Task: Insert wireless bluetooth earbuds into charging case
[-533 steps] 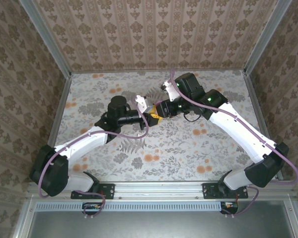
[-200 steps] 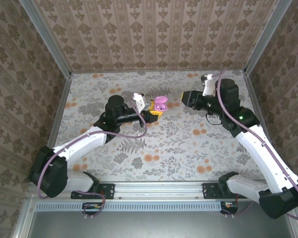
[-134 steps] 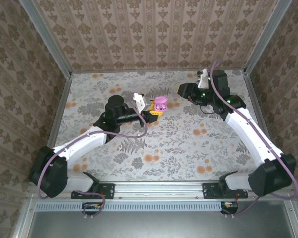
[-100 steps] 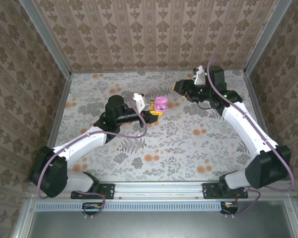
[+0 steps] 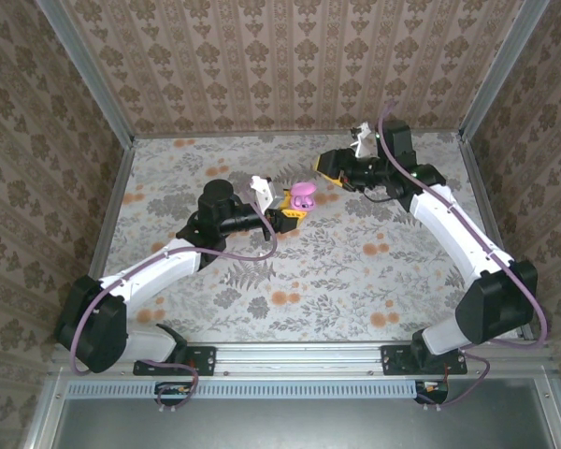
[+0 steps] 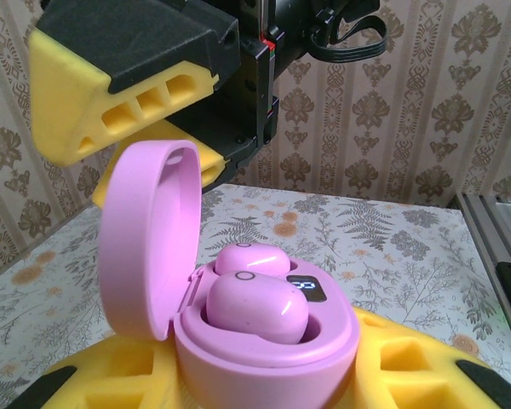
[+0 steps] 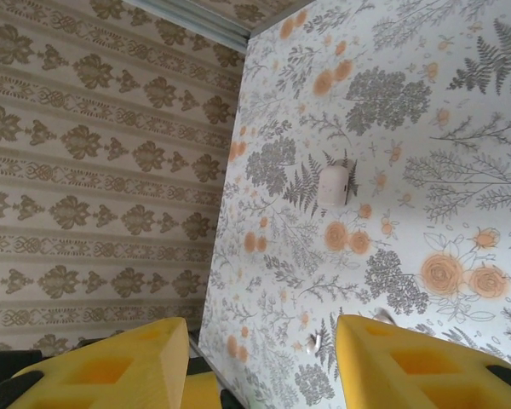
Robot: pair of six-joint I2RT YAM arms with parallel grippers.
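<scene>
While the left gripper (image 5: pixel 296 210) is clamped on the base of the pink charging case (image 6: pixel 264 345), holding it upright with its lid hinged up, the right gripper (image 7: pixel 264 366) hangs just beyond the case and clear of it. Its yellow fingers are spread, with nothing between them.

Inside the case, 2 pink earbuds (image 6: pixel 255 308) sit one behind the other in their wells. Both look fully seated, so this set seems finished apart from shutting the lid.

Outside the case, the right wrist view shows 2 tiny white wireless bluetooth earbuds (image 7: pixel 313 343) lying loose on the table (image 5: pixel 355 281), along with a small white rounded-square object (image 7: pixel 333 186). How far they lie from the case I cannot tell. In my judgement, those 2 white pieces are the part of the job not yet done, and the empty right gripper looks free to fetch them.
</scene>
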